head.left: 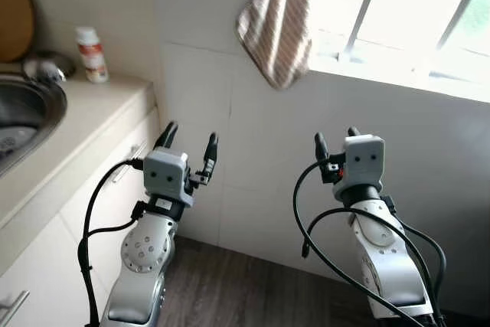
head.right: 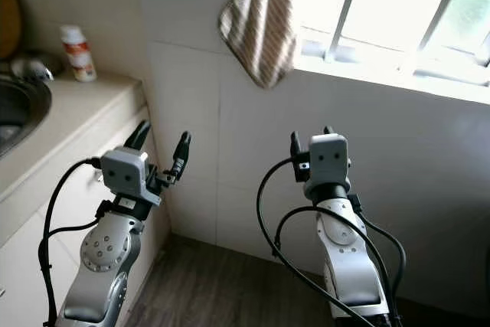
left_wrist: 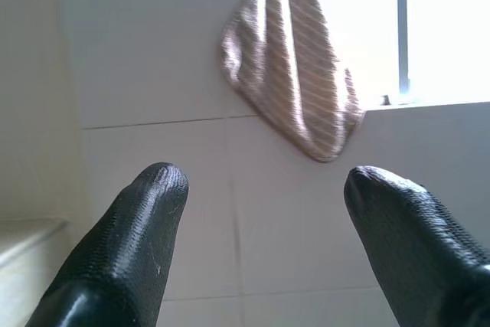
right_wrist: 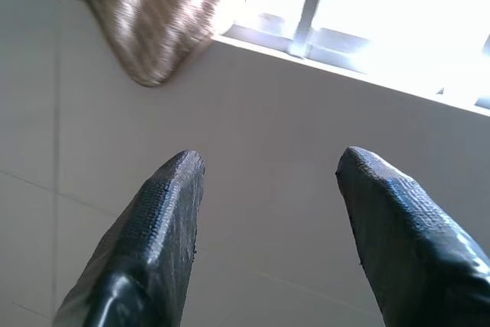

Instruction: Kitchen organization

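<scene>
A brown striped towel (head.left: 276,24) hangs on the tiled wall beside the window, above both raised arms. My left gripper (head.left: 189,141) is open, held up in front of the wall near the counter's end, well below the towel (left_wrist: 295,59). My right gripper (head.left: 335,139) is open too, under the window sill, nothing between its fingers; the towel's lower corner (right_wrist: 149,9) shows beyond them. A white bottle with a red label (head.left: 92,55) stands on the beige counter (head.left: 84,124) at the left, by the steel sink (head.left: 23,116).
White cabinet fronts with handles (head.left: 130,160) run under the counter on my left. A window with white bars (head.left: 398,17) and its sill lie ahead on the right. Dark wood floor (head.left: 253,289) shows between my arms.
</scene>
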Motion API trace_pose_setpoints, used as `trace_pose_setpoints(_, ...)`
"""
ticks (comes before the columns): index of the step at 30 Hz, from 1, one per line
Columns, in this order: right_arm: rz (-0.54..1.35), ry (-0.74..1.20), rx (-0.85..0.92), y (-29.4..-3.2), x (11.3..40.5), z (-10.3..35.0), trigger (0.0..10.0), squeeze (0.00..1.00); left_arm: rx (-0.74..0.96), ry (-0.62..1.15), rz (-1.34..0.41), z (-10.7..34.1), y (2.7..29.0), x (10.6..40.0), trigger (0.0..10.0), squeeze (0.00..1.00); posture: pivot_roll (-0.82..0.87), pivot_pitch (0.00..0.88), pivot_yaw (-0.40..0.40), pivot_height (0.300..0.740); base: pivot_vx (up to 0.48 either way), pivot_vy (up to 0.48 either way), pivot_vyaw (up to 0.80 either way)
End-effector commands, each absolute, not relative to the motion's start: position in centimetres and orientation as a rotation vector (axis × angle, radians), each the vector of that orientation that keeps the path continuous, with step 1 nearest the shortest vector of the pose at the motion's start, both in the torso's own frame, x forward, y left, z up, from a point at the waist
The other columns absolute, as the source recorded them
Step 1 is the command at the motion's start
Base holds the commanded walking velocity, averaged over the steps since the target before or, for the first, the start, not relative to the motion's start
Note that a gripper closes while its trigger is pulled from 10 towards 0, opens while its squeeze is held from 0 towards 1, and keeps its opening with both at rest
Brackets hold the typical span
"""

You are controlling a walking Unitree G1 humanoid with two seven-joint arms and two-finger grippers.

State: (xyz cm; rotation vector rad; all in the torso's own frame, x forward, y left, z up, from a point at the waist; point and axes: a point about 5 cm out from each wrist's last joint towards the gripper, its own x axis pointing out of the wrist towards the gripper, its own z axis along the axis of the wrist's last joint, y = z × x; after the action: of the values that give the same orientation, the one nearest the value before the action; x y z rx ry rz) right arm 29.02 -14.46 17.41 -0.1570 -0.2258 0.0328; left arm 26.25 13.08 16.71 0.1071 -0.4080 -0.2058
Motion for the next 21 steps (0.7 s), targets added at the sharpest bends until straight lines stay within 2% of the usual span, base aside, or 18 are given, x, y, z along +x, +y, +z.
trace_pose_setpoints(1,-0.014,-0.198,-0.189,-15.6,29.1,17.1,10.0,0.00,0.095,-0.407,-0.237,16.7,12.1,26.2,10.0,0.00,0.01,0.000,-0.064,0.740,0.000,-0.480,-0.80)
trace_pose_setpoints(9,-0.021,-0.189,-0.199,-15.7,29.1,16.9,10.0,0.00,0.087,-0.405,-0.239,16.7,12.1,26.2,10.0,0.00,0.01,0.000,-0.064,0.740,0.000,-0.480,-0.80)
trace_pose_setpoints(16,-0.023,-0.152,-0.236,-15.9,29.3,16.4,10.0,0.00,0.083,-0.394,-0.237,16.5,12.0,26.2,10.0,0.00,0.01,0.000,-0.065,0.740,0.000,0.000,-0.80)
trace_pose_setpoints(21,0.008,-0.068,-0.253,-15.9,29.8,15.3,10.0,0.00,0.079,-0.384,-0.239,16.3,12.0,26.2,10.0,0.00,0.01,0.000,-0.066,0.740,0.000,0.000,0.00)
